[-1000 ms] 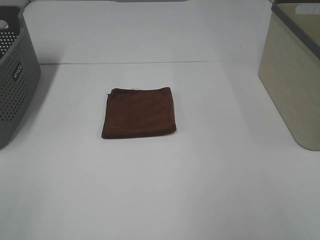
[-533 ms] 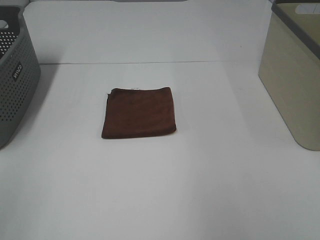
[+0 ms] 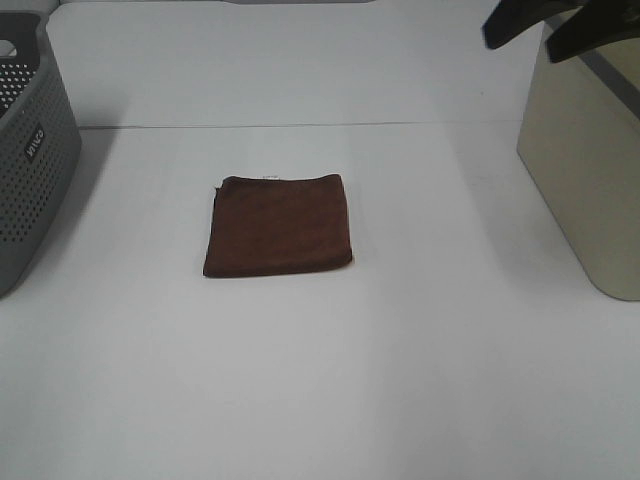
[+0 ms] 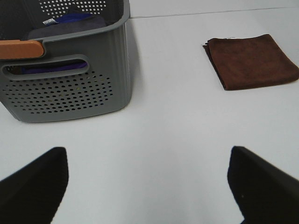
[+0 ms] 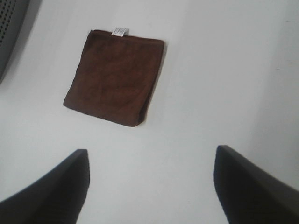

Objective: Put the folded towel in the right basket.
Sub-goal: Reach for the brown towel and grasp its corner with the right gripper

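The folded towel (image 3: 279, 225), dark brown and roughly square, lies flat on the white table, left of centre. It also shows in the left wrist view (image 4: 252, 60) and in the right wrist view (image 5: 116, 76), with a small white tag at one edge. The right basket (image 3: 590, 170), beige with a dark grey rim, stands at the right edge. My right gripper (image 3: 545, 28) is open, high at the top right, in front of the basket's rim, empty; in its wrist view (image 5: 152, 184) the towel lies ahead between the fingers. My left gripper (image 4: 149, 186) is open and empty, outside the high view.
A dark grey perforated basket (image 3: 25, 160) with a small white logo stands at the left edge; the left wrist view shows it (image 4: 65, 88) holding purple cloth and an orange handle (image 4: 21, 48). A seam in the table (image 3: 300, 125) runs behind the towel.
My right gripper has come into the high view at the top right, over the beige basket's rim. The towel and both baskets have not moved.
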Robot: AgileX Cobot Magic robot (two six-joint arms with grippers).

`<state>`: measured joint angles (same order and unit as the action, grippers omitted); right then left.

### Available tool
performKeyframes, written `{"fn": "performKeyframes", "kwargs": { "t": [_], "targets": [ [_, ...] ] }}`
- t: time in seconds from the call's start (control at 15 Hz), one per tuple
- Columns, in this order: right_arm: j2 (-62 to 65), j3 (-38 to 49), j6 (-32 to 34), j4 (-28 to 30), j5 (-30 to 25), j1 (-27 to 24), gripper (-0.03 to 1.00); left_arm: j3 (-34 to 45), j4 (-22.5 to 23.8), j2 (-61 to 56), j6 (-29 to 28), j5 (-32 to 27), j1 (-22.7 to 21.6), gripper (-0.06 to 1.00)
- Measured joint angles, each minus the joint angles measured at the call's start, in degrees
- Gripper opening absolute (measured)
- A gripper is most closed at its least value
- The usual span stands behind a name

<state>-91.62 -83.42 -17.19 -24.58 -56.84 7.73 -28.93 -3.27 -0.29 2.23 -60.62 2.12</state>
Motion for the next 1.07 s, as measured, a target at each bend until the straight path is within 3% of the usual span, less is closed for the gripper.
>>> {"fn": "performKeyframes", "kwargs": {
  "t": [0.2, 1.07],
  "targets": [
    [-9.34, -2.06, 0.69, -0.63, 1.20, 4.53, 0.70, 0.00, 0.00, 0.00, 0.00, 0.00, 0.00, 0.88],
    [-43.49, -19.94, 0.11, -10.37, -1.32, 6.25, 0.77, 0.00, 0.00, 0.00, 0.00, 0.00, 0.00, 0.88]
  ]
}}
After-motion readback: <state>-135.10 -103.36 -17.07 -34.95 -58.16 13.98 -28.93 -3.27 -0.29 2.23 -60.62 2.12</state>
